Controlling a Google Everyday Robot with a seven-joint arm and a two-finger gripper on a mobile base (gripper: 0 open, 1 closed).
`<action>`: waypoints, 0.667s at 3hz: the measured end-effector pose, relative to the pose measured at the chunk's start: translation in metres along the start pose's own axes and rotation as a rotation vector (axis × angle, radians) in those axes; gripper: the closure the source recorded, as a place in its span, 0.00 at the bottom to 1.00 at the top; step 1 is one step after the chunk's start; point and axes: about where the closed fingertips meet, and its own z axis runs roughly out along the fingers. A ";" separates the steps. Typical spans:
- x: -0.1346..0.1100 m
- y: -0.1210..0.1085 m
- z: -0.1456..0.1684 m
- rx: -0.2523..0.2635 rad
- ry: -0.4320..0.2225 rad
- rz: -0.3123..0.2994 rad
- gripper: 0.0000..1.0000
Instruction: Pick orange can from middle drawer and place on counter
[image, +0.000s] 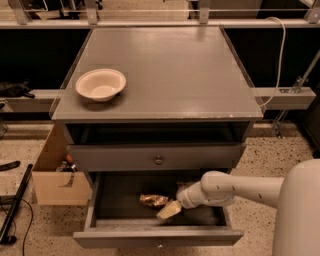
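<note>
The drawer (157, 237) stands pulled out at 6 o'clock, below a shut drawer with a round knob (158, 160). The can (153, 200) lies on its side on the dark floor, near the middle. The gripper (170, 209) is down inside the drawer, just at the can's 4 o'clock; contact cannot be told. Its white arm (240, 188) reaches in from 3 o'clock. On the counter (175, 65) a bowl (100, 84) sits toward 8 o'clock. A cardboard box (54, 176) stands at the drawer's 9 o'clock.
</note>
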 end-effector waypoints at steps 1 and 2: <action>-0.002 0.002 0.017 -0.003 -0.014 -0.002 0.00; -0.002 0.003 0.018 -0.004 -0.015 -0.001 0.17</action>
